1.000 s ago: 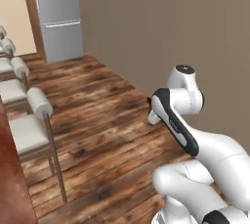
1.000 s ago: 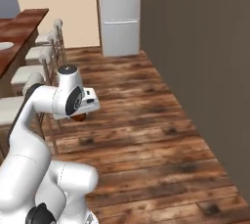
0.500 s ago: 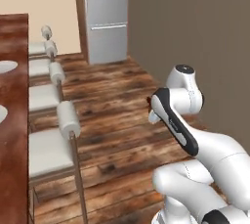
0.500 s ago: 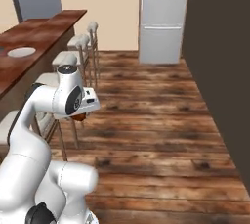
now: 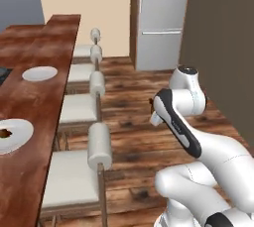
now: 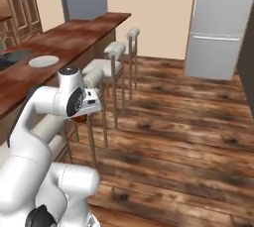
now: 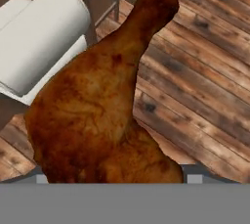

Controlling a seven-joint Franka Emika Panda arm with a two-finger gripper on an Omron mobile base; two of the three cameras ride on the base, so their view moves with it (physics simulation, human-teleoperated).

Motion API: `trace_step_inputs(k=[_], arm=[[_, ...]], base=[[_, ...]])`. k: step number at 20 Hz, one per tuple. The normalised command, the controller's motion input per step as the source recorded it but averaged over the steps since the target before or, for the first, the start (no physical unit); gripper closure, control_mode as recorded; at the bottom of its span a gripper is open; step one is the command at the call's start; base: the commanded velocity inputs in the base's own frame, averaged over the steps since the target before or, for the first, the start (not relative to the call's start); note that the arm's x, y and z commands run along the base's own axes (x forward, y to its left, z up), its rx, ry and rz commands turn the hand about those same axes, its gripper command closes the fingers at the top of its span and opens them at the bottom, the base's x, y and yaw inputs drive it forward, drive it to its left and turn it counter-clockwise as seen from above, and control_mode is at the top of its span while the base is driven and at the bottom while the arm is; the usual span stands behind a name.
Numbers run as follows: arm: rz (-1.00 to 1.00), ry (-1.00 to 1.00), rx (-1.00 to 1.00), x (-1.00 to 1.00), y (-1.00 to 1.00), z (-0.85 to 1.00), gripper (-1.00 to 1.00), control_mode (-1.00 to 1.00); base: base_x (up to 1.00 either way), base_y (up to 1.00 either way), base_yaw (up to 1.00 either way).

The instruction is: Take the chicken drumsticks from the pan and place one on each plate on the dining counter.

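Dark plank flooring (image 6: 188, 137) with heavy grain runs across the room toward a tall pale grey refrigerator (image 5: 159, 20) standing against a beige wall. Along the left of the left base view stretches the long reddish-brown polished wood desk (image 5: 34, 171), with a row of white-cushioned stools (image 5: 74, 108) with roll-shaped backrests tucked beside it.

Two plain round white plates sit on that desk, well apart. The nearer plate (image 5: 12, 136) carries a small glossy reddish-brown drumstick (image 5: 5, 133) near its left side, at the frame's edge. The farther plate (image 5: 39, 74) lies flat further along the wood, and it appears again in the right base view (image 6: 43, 61).

The white arm with dark joints is folded in front of the base, its hand turned down above the floor beside the stools. In the hand view a second glossy reddish-brown cooked drumstick (image 7: 105, 105) looms close to the camera, bulbous end low between the jaws, thin bone end pointing up and away over the planks, with a white stool backrest (image 7: 41, 37) behind it. The jaws (image 7: 114, 179) stand wide and are clamped on the drumstick's thick end. In the right base view a bit of brown meat shows just under the hand (image 6: 79, 118).
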Motion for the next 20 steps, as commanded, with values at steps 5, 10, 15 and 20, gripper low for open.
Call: trace_step_inputs(k=[5, 10, 15, 20], arm=[[0.0, 0.0, 0.0, 0.0, 0.0, 0.0, 1.0, 1.0], [0.0, 0.0, 0.0, 0.0, 0.0, 0.0, 1.0, 1.0], [0.0, 0.0, 0.0, 0.0, 0.0, 0.0, 1.0, 1.0], [0.0, 0.0, 0.0, 0.0, 0.0, 0.0, 1.0, 1.0]], base=[[0.77, -0.48, 0.17], [0.55, -0.68, 0.08], [0.5, -0.5, 0.36], [0.52, -0.33, 0.55]])
